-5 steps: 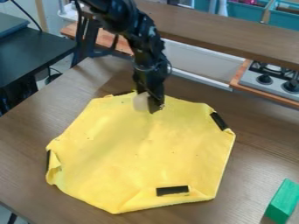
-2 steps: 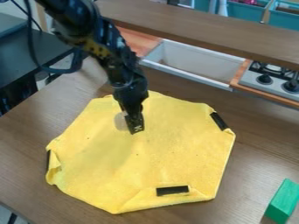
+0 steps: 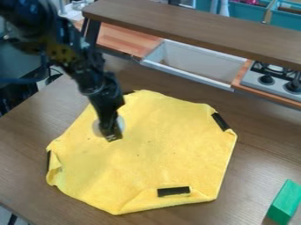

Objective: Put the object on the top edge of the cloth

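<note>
At the near side of the yellow cloth [image 3: 159, 154], a black strip [image 3: 173, 191] is seen beside a shallow fold. Soft, thin fabric is suggested, which could be rucked if anything were slid across it. Farther in, over the upper-left part of the cloth, the pale round object [image 3: 97, 127] is seen on both sides of the black gripper [image 3: 111, 135]. It appears to be clamped between the fingers, parted by about its own thickness, though the exact gap cannot be told. A light, fairly stiff body is guessed, liable to turn if pinched off centre. A hold would best be taken across opposite sides near its middle, and released only once it is settled at the cloth's top edge.

Nearest of what is obscured, the green block [image 3: 284, 201] is cut off at the right. The middle of the object is covered by the front finger, so its full outline and material cannot be made out, nor whether the cloth is touched by it. Beyond, a dark strip [image 3: 128, 92] at the far edge is barely made out beside the arm [image 3: 88, 72], whose upper part is blurred and cut off.
</note>
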`<state>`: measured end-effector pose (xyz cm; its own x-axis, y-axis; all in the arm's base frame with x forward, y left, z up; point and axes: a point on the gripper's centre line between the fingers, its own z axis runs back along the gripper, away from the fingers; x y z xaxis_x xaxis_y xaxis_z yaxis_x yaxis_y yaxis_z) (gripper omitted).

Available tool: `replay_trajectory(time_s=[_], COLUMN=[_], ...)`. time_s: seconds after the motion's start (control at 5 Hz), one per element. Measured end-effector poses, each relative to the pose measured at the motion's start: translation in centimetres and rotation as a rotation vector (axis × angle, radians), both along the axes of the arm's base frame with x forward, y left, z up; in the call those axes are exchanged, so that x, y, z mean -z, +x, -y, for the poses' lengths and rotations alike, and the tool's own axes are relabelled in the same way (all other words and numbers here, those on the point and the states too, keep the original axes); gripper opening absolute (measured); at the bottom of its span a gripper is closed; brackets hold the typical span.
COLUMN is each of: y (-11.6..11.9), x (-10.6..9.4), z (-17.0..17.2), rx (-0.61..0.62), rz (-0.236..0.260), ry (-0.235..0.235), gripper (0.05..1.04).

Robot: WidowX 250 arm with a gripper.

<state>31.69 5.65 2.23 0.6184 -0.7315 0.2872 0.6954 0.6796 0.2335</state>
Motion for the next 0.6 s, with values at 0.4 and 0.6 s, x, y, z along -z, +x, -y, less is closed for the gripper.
replay_trajectory(time_s=[0.4,0.6], y=[-2.7,-3.3], x=[2.2,3.5], z=[-1.9,-2.5], rx=[0.057,0.056], rz=[-0.026,-0.053], ry=[0.071,0.088], gripper=[0.815,0.854])
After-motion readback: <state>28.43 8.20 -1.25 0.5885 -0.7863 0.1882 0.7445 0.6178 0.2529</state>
